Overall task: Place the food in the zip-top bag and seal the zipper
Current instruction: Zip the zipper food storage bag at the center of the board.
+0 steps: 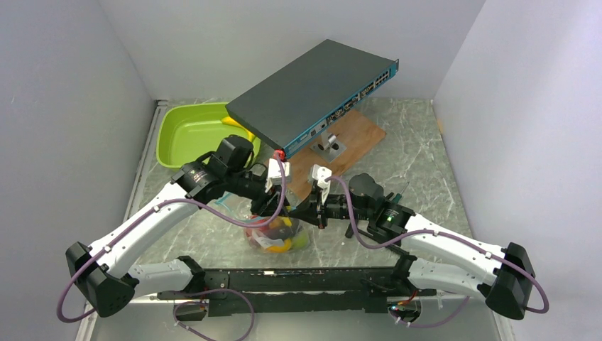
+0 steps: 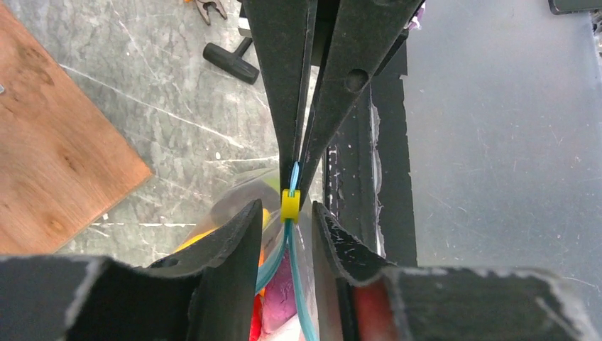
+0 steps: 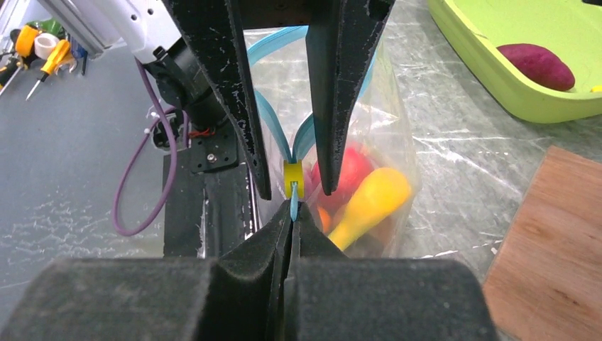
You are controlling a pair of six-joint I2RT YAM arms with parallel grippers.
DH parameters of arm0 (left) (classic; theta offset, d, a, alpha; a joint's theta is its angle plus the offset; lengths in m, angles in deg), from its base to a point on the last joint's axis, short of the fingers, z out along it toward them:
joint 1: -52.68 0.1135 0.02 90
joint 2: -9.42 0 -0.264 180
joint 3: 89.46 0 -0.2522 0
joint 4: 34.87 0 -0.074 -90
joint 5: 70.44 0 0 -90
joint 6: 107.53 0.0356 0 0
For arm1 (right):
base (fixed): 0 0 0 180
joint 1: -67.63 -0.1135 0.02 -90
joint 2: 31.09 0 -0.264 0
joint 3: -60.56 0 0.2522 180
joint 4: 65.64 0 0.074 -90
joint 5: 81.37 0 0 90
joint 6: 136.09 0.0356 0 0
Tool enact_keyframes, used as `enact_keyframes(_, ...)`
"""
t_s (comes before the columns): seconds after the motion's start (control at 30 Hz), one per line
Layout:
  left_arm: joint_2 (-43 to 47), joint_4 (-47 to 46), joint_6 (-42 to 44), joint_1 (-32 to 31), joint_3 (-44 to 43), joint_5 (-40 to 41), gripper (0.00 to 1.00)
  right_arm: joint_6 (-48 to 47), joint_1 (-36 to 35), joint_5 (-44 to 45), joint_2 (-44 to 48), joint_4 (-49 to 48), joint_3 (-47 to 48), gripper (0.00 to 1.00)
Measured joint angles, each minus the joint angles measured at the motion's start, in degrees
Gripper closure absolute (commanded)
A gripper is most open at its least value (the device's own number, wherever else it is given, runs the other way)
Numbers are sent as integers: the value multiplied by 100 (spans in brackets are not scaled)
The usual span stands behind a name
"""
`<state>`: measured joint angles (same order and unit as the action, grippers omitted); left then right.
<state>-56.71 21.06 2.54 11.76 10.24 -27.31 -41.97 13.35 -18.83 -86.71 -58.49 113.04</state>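
Note:
The clear zip-top bag (image 1: 275, 238) stands near the table's front edge and holds food: a red apple (image 3: 353, 169), a yellow banana (image 3: 374, 201) and orange and pink pieces. My right gripper (image 3: 292, 207) is shut on the end of the teal zipper (image 3: 267, 117), right beside the yellow slider (image 3: 292, 179). My left gripper (image 2: 284, 213) is open. Its fingers (image 2: 238, 241) stand on either side of the two zipper strips (image 2: 307, 298) just behind the slider (image 2: 289, 206), with a gap showing. A purple sweet potato (image 3: 537, 65) lies in the lime-green tray (image 3: 497, 89).
A grey network switch (image 1: 312, 89) rests tilted over a wooden board (image 1: 358, 135) behind the bag. The green tray (image 1: 181, 135) is at the back left. A black rail (image 1: 298, 280) runs along the front edge, close to the bag. A black-handled tool (image 2: 231, 62) lies to the right.

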Motion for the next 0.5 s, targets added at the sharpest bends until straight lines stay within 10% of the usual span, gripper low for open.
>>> enact_keyframes(0.5,17,-195,-98,15,-26,17,99,343,-2,363,0,-83,0,100)
